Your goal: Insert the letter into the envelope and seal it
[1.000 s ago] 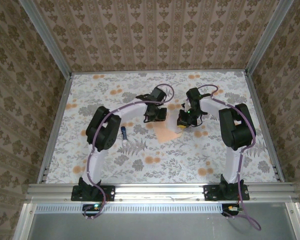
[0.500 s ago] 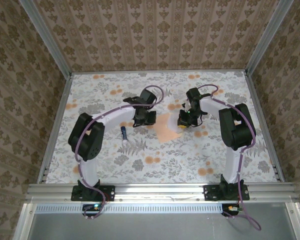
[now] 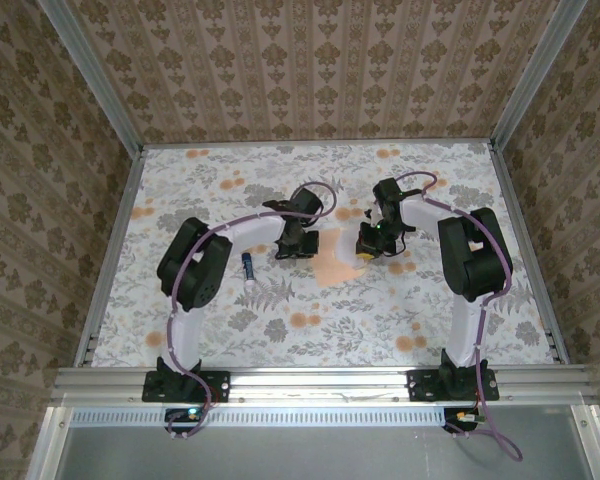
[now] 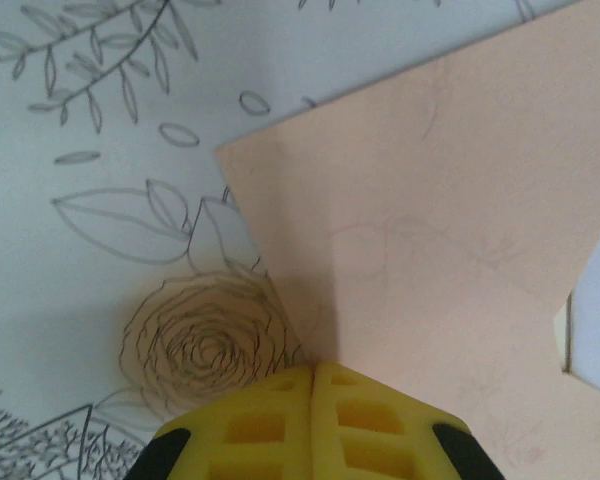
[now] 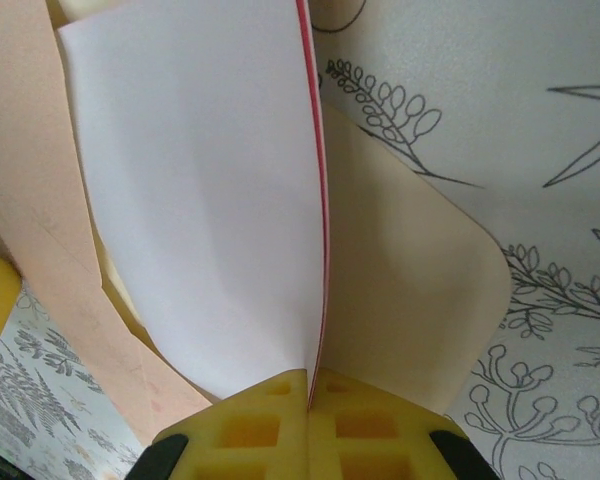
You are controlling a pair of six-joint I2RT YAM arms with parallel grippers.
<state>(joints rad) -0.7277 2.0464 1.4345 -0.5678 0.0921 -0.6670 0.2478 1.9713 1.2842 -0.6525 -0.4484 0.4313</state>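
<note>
The peach envelope [image 3: 332,264] lies flat mid-table between both grippers. In the left wrist view my left gripper [image 4: 312,368] is shut, its yellow fingertips resting at the envelope's [image 4: 460,200] near left edge with nothing between them. My right gripper [image 5: 310,385] is shut on the letter [image 5: 200,200], a white sheet whose red edge runs straight into the seam of the jaws. The letter stands up from the fingers, with a peach piece of the envelope [image 5: 410,290] behind it on the right and more peach paper on the left. From above, the right gripper [image 3: 366,250] sits at the envelope's right edge and the left gripper [image 3: 295,248] at its left.
A small blue cylinder [image 3: 248,265] lies on the floral tablecloth [image 3: 230,330] just left of the left gripper. Patterned walls and metal rails [image 3: 110,250] close in the table on three sides.
The left arm's elbow swung out to the left and partly back, and its gripper shifted down-left to the envelope's left edge. The right arm has stayed put, still holding the letter.
</note>
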